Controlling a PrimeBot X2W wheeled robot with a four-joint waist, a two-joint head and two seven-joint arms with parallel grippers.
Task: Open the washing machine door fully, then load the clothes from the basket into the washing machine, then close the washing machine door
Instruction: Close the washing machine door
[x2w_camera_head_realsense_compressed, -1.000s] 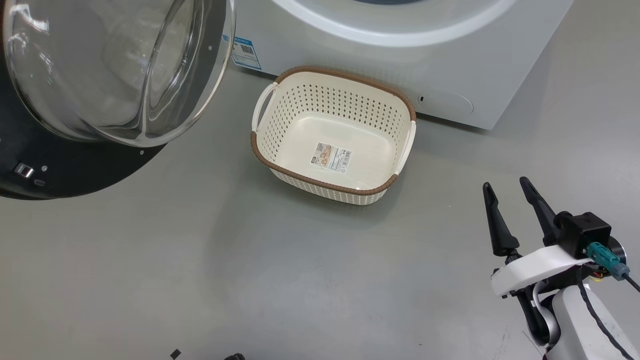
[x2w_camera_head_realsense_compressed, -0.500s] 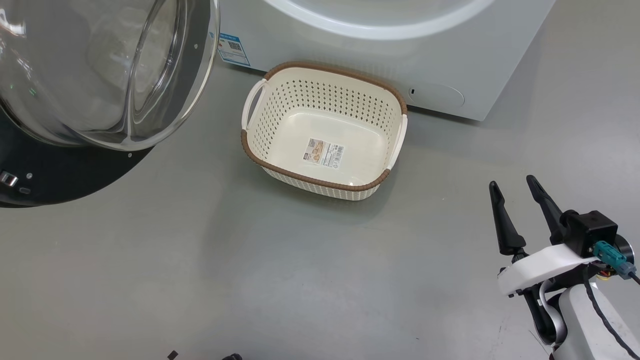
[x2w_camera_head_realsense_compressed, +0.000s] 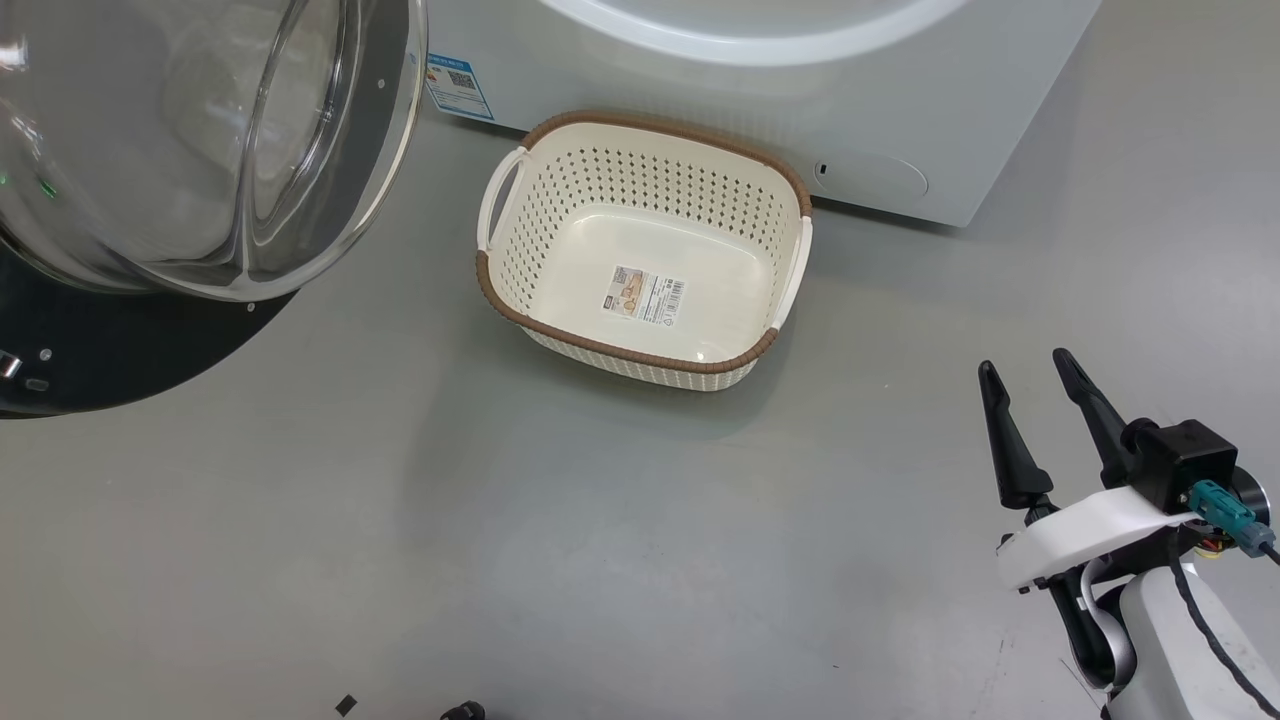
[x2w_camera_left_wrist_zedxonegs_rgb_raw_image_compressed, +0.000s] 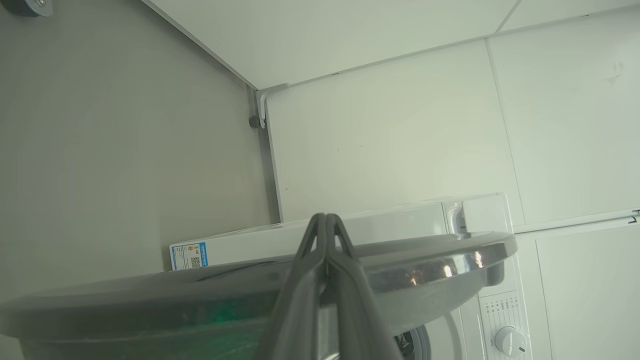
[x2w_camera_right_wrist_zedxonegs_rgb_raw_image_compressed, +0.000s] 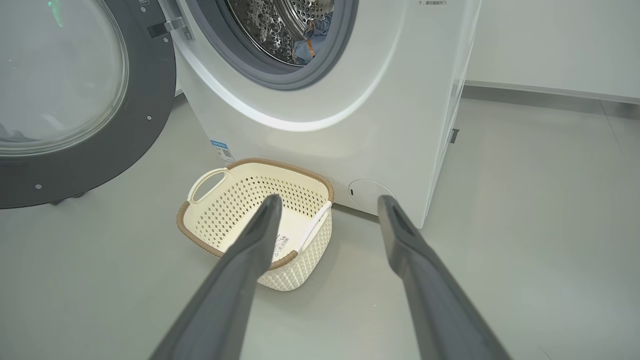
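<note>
Right wrist view: right gripper (x2w_camera_right_wrist_zedxonegs_rgb_raw_image_compressed: 329, 198) fingers spread wide, holding nothing, over grey floor (x2w_camera_right_wrist_zedxonegs_rgb_raw_image_compressed: 525, 225), near basket (x2w_camera_right_wrist_zedxonegs_rgb_raw_image_compressed: 235, 200). Beyond basket, washing machine (x2w_camera_right_wrist_zedxonegs_rgb_raw_image_compressed: 350, 140) with drum (x2w_camera_right_wrist_zedxonegs_rgb_raw_image_compressed: 272, 22) exposed, light blue clothes (x2w_camera_right_wrist_zedxonegs_rgb_raw_image_compressed: 306, 43) lying inside; washing machine door (x2w_camera_right_wrist_zedxonegs_rgb_raw_image_compressed: 145, 115) swung out at left. Left wrist view: left gripper (x2w_camera_left_wrist_zedxonegs_rgb_raw_image_compressed: 325, 217) fingers pressed together, crossing door's rim edge; contact unclear. Head view: basket's inside holds sticker (x2w_camera_head_realsense_compressed: 645, 296) on its bottom. Against a second ago, whole head picture slid up-left, a camera move; right gripper spread unchanged.
</note>
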